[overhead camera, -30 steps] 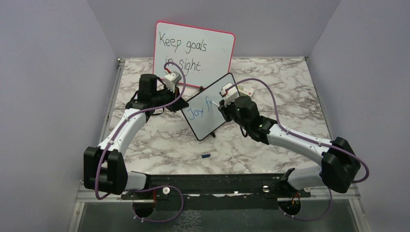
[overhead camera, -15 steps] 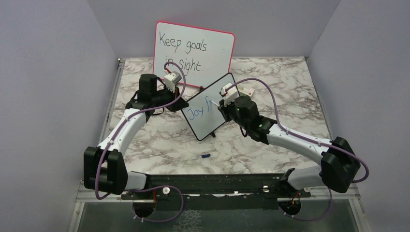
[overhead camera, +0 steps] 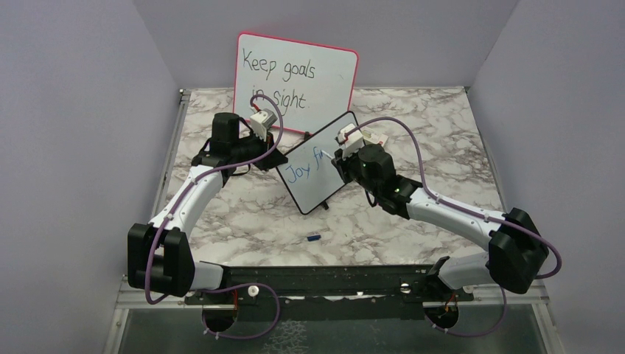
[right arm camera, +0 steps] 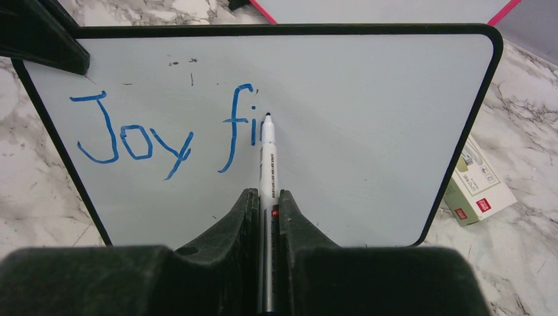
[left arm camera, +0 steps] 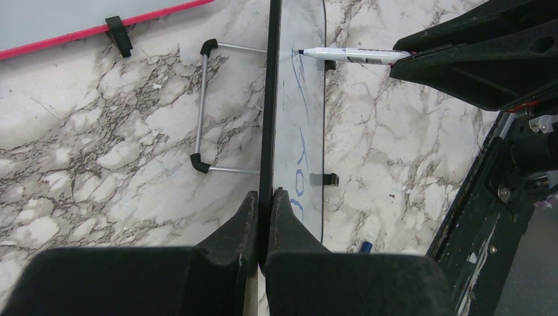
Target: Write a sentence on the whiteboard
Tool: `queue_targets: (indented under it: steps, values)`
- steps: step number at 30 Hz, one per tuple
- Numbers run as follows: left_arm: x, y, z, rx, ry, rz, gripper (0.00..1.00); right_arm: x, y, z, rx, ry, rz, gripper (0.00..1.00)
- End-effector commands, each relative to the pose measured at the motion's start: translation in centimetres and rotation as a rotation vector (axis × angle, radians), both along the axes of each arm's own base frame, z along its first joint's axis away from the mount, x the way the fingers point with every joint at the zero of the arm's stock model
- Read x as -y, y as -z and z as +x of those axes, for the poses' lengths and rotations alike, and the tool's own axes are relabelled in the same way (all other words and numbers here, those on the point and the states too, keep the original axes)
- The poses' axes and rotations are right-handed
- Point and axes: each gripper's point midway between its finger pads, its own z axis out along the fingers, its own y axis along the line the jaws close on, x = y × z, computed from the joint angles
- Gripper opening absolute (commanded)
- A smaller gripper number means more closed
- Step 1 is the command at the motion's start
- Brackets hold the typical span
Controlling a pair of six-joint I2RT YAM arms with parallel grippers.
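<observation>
The whiteboard (overhead camera: 313, 184) stands tilted at mid-table, just in front of the pink-framed board (overhead camera: 295, 77), and the left gripper (left arm camera: 265, 197) is pinched on its left edge. Over the last second the right gripper (right arm camera: 266, 197) — clamped tight on the marker (right arm camera: 266, 158) — has edged slightly left and farther. The sentence (right arm camera: 164, 135) now reads "Joy fi", with the tip at the board just right of the "i" — so "find" looks half-written and most of the writing remains.

In the right wrist view the marker (right arm camera: 266, 155) loses its back end between the fingers of the right gripper (right arm camera: 264, 197), and we cannot read the print on the box (right arm camera: 477, 178) right of the whiteboard (right arm camera: 368, 131). From above, that gripper does not hide the right end of the writing (overhead camera: 298, 169), and the blue speck (overhead camera: 313, 237) in front of the whiteboard is too small to name.
</observation>
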Motion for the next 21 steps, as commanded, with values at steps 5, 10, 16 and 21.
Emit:
queue_targets:
  steps: [5,10,16,21]
  values:
    - [-1.2,3.9,-0.6,-0.088,-0.034,0.112,0.0,0.2,-1.0,1.3,0.018,0.044,0.016,0.0]
    - [-1.2,3.8,-0.6,-0.086,-0.035,0.113,0.0,0.7,-0.3,1.2,0.0,0.057,0.004,0.0]
    - [-1.3,3.8,-0.6,-0.084,-0.036,0.113,0.0,1.2,0.3,1.0,-0.016,0.076,0.001,0.0]
    - [-1.3,3.8,-0.6,-0.084,-0.035,0.114,0.0,1.4,0.4,1.0,-0.021,0.078,0.004,0.0]
